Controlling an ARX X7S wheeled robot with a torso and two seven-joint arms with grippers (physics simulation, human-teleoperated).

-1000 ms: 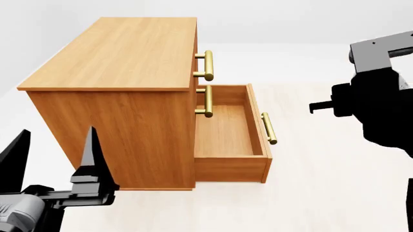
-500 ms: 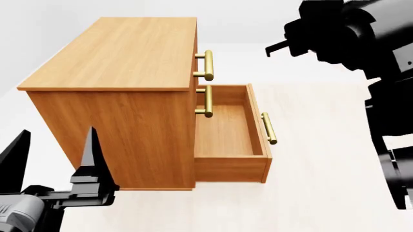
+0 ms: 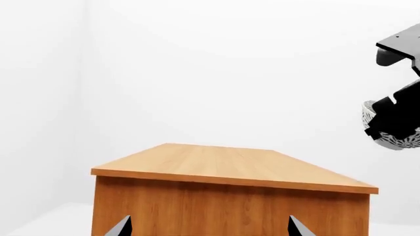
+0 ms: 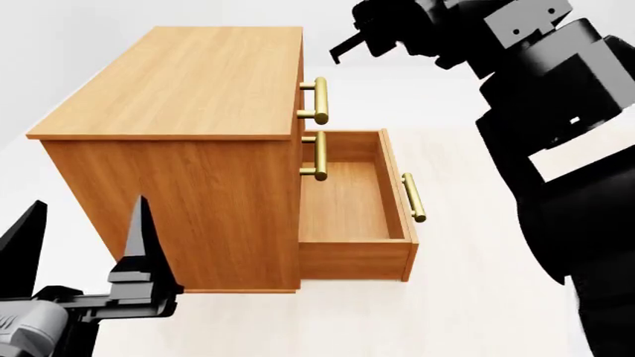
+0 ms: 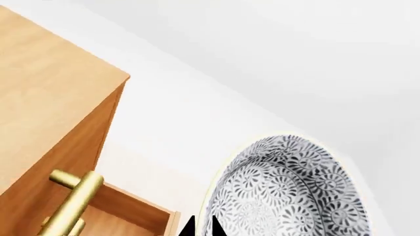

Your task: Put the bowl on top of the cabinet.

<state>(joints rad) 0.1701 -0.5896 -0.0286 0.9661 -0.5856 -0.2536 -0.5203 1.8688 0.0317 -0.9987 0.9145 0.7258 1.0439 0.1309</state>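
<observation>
The orange-brown cabinet stands left of centre with its flat top bare. My right gripper is shut on the rim of the blue-grey patterned bowl, one fingertip on each side of the rim. In the left wrist view the bowl hangs in the air, higher than the cabinet top and out past one end of it. The head view hides the bowl behind my black right arm, which reaches high beside the cabinet's handle side. My left gripper is open and empty, low by the cabinet's near side.
One cabinet drawer is pulled out and empty, its brass handle toward the right. Two more brass handles stick out of the front above it. Pale floor surrounds the cabinet.
My right arm has swung up and to the left, from the right edge of the head view to high beside the cabinet's front. The left arm and the cabinet have not moved.
</observation>
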